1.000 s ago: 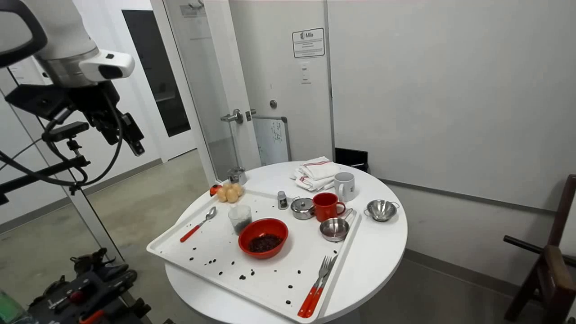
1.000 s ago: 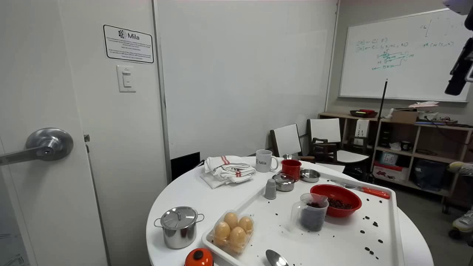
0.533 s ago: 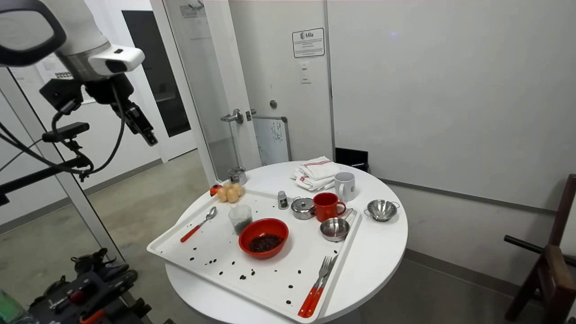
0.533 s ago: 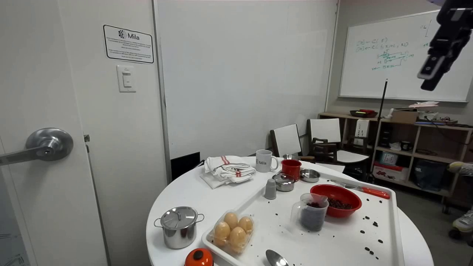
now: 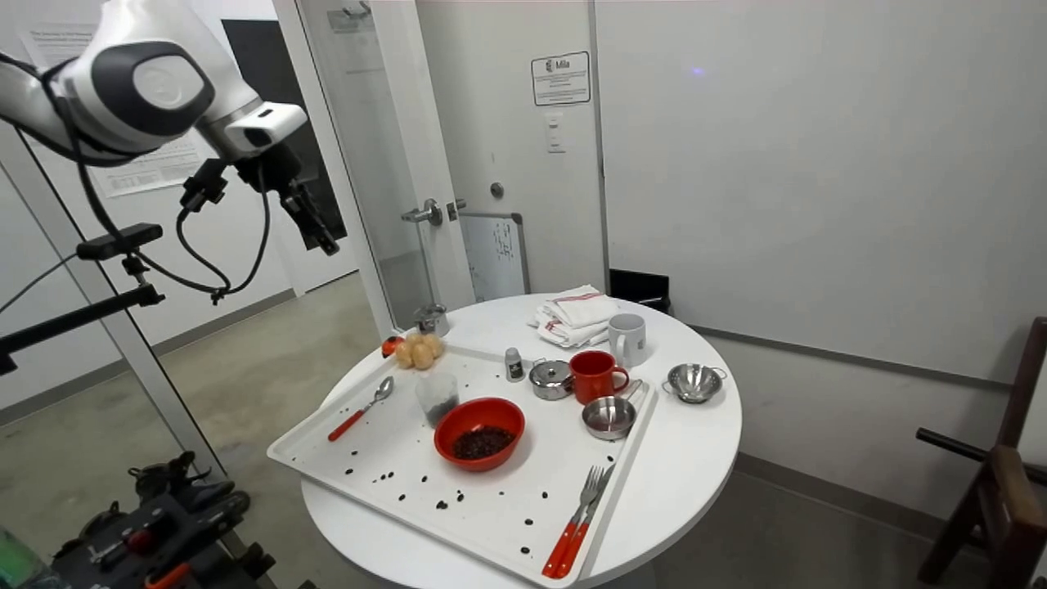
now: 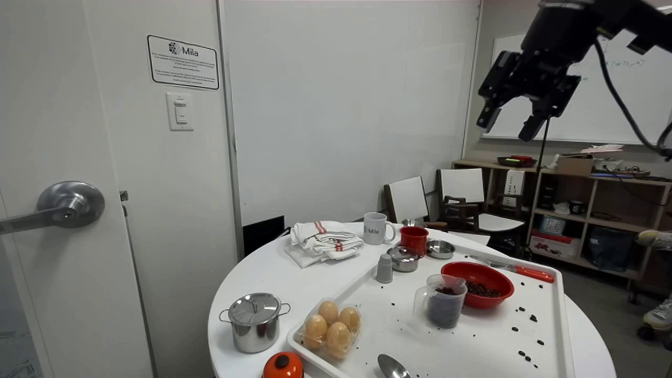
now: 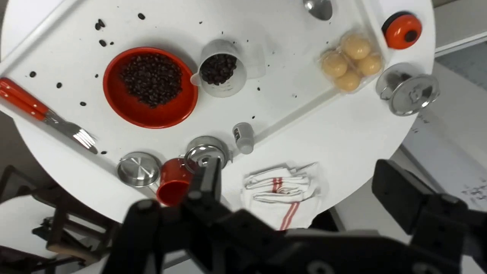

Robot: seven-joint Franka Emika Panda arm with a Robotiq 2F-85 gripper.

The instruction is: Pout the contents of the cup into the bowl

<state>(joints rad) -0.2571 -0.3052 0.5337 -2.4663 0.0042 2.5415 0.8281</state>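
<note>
One white arm (image 5: 155, 82) reaches in from the upper left in an exterior view, bent at the wrist so that the black gripper (image 6: 508, 125) slants downward, high and well apart from the round table (image 5: 679, 474). Its two fingers (image 7: 399, 194) are spread wide. On the white tray (image 5: 564, 458) the translucent cup (image 6: 446, 310) stands upright just beside the red bowl (image 7: 163, 116), spout toward the rim and handle turned away; whether the two touch is hard to make out. Dark beans (image 7: 152, 78) lie in the bowl, more in the cup, and others are scattered over the tray.

"Mila" heads the framed notice (image 6: 182, 62) in both exterior views, its finer lines too small to read, and appears again on the pale mug (image 6: 374, 230) beside the folded towels (image 6: 325, 241). The grey shaker (image 7: 245, 139) bears a small dark label (image 7: 237, 135) whose lettering is illegible. Behind the gripper, a wall whiteboard (image 6: 593, 123) carries handwriting, partly hidden and faint. A smaller board (image 5: 493, 254) standing behind the table shows green writing as well, likewise unreadable.
</note>
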